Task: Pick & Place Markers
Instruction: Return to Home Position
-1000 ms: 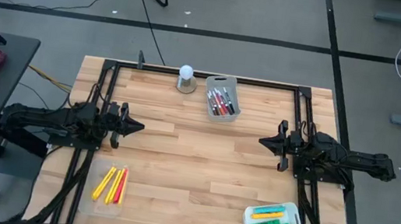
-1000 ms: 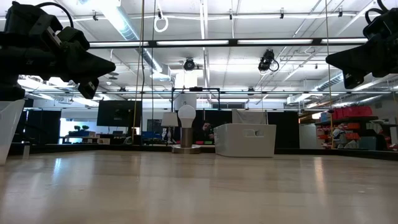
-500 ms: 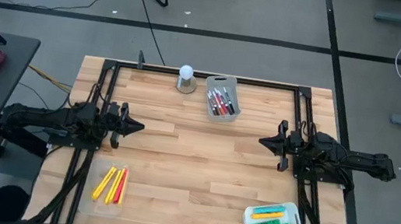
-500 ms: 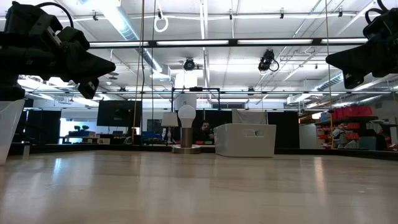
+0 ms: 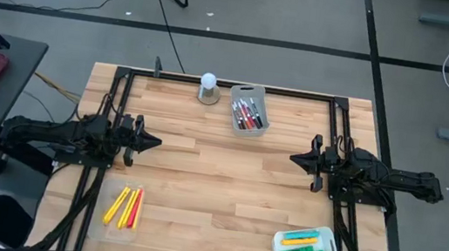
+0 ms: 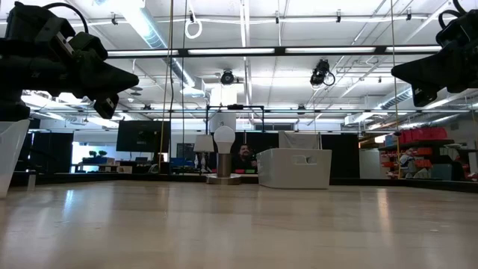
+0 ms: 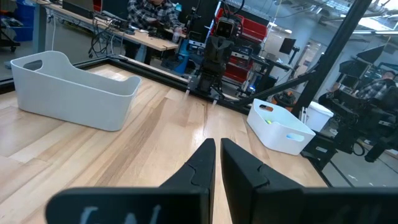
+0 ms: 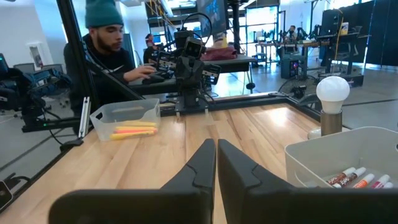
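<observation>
Left gripper (image 5: 150, 141), at the middle left of the high view, is closed and empty. Right gripper (image 5: 294, 160), at the middle right, is closed and empty too. Markers (image 5: 125, 207) lie in three bins: clear bin (image 5: 99, 229) lower left, grey bin (image 5: 248, 89) top middle, white bin (image 5: 329, 235) lower right.

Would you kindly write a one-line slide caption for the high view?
Left gripper and right gripper face each other, shut and empty, above the table; markers lie in three bins.

My bench (image 5: 217, 177) carries three bins: clear bin (image 5: 97, 227), grey bin (image 5: 252, 88), white bin (image 5: 281, 236). About four markers (image 5: 125, 207) at 7 o'clock; others too small to count. One white light bulb.
</observation>
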